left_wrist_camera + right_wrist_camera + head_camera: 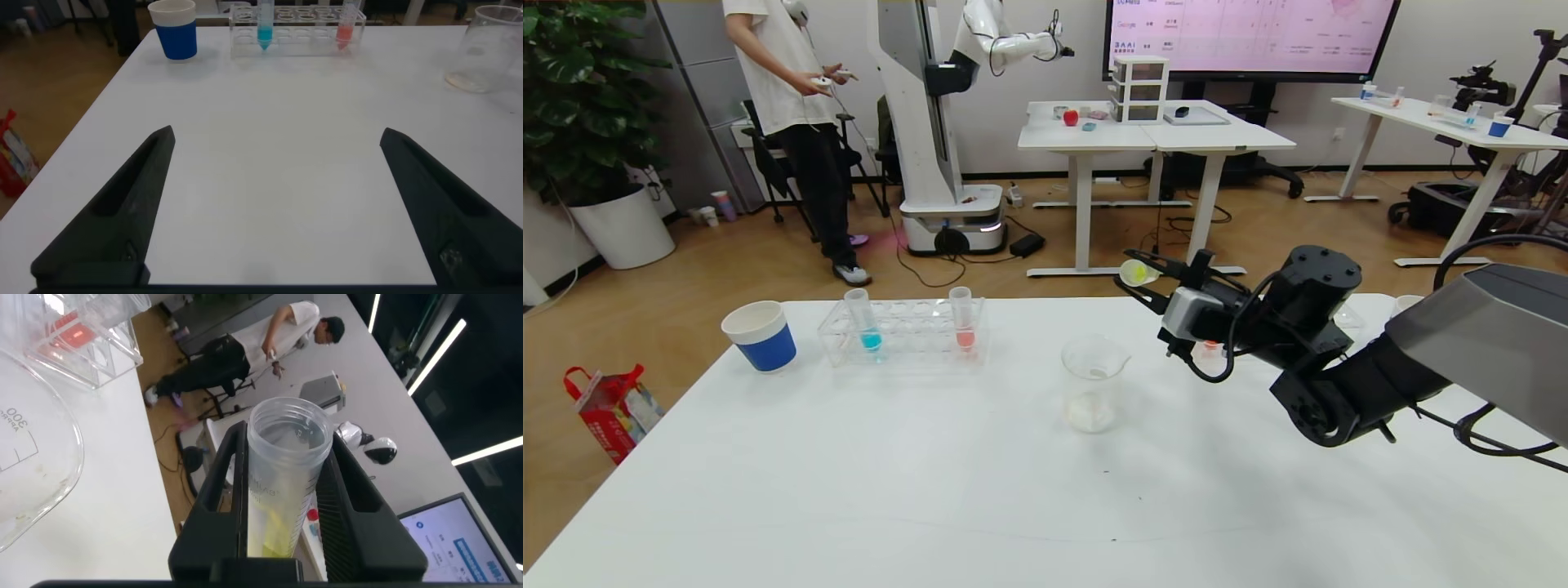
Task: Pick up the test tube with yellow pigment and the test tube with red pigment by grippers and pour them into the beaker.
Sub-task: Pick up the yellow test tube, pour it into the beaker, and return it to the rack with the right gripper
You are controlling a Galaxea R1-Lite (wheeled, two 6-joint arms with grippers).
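My right gripper (1145,276) is shut on the yellow test tube (1135,272) and holds it nearly level, with its open mouth pointing left. The mouth is above and just right of the clear beaker (1094,382) on the table. In the right wrist view the tube (286,469) sits between both fingers (219,478), with yellow liquid lying along its wall and the beaker (33,469) beside it. The red test tube (964,322) stands in a clear rack (903,333). My left gripper (278,133) is open and empty above bare table; it is out of the head view.
A cyan tube (869,325) stands in the same rack. A blue-and-white paper cup (760,335) is left of the rack. A second small red-filled item (1209,348) and a cup (1405,304) sit behind my right arm. A person and other tables are beyond.
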